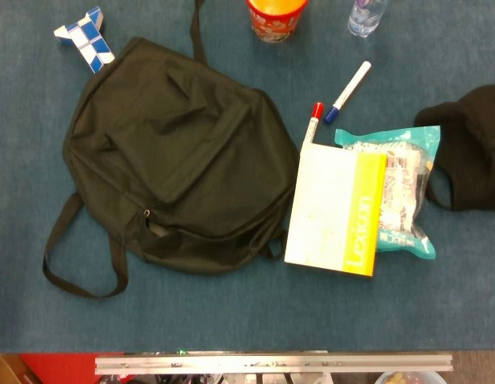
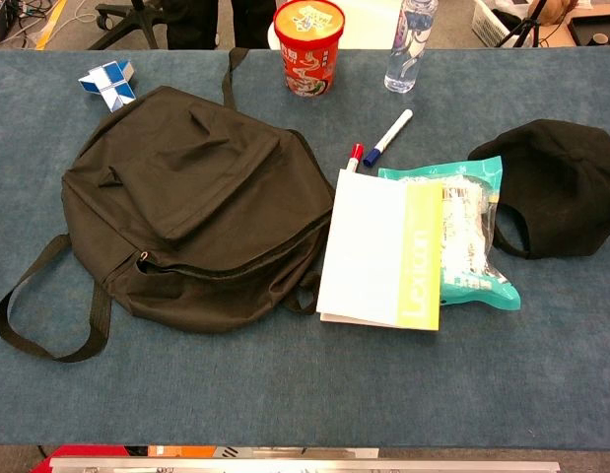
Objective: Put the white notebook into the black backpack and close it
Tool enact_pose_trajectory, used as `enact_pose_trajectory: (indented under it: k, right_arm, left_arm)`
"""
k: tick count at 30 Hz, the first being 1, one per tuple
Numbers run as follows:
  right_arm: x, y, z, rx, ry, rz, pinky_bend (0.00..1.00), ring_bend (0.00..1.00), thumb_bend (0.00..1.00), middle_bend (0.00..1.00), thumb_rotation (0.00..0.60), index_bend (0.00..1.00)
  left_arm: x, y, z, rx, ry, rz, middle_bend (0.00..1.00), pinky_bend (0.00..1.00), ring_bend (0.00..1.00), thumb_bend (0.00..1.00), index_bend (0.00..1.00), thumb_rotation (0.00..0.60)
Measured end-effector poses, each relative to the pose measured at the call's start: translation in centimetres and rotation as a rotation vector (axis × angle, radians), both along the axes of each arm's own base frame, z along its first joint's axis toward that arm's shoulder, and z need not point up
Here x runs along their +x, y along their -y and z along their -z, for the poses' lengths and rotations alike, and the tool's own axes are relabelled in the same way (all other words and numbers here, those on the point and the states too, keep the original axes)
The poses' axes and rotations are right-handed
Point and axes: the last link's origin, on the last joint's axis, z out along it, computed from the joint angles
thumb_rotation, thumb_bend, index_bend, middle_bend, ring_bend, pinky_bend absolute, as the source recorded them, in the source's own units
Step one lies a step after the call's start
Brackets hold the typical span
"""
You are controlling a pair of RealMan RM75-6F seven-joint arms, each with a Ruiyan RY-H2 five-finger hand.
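The black backpack [image 1: 171,156] [image 2: 196,202] lies flat on the blue table at the left, its straps trailing toward the front left. Its zipper runs along the lower edge and looks mostly closed, with a small gap near the pull. The white notebook [image 1: 331,210] [image 2: 375,251], with a yellow band along its right edge, lies just right of the backpack, partly over a teal packet [image 1: 403,192] [image 2: 474,236]. Neither hand shows in either view.
Two markers, a red-capped one [image 1: 314,120] [image 2: 353,158] and a blue-capped one [image 1: 349,90] [image 2: 387,136], lie behind the notebook. A black cap [image 1: 467,152] [image 2: 561,187] sits at right. A red cup [image 2: 308,44], a clear bottle [image 2: 408,44] and a blue-white puzzle toy [image 1: 85,38] stand at the back.
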Motion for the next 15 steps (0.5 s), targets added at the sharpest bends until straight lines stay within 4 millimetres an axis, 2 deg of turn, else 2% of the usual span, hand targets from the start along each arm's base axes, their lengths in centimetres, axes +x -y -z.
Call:
enact_pose_trajectory:
  k: [15]
  right_arm:
    - [0.69,0.07,0.54,0.025,0.01,-0.02,0.17,0.13,0.03,0.27,0.6,0.19]
  left_arm:
    - [-0.3,0.04,-0.16,0.003,0.002,-0.007,0.24,0.23,0.25,0.2,0.24,0.6]
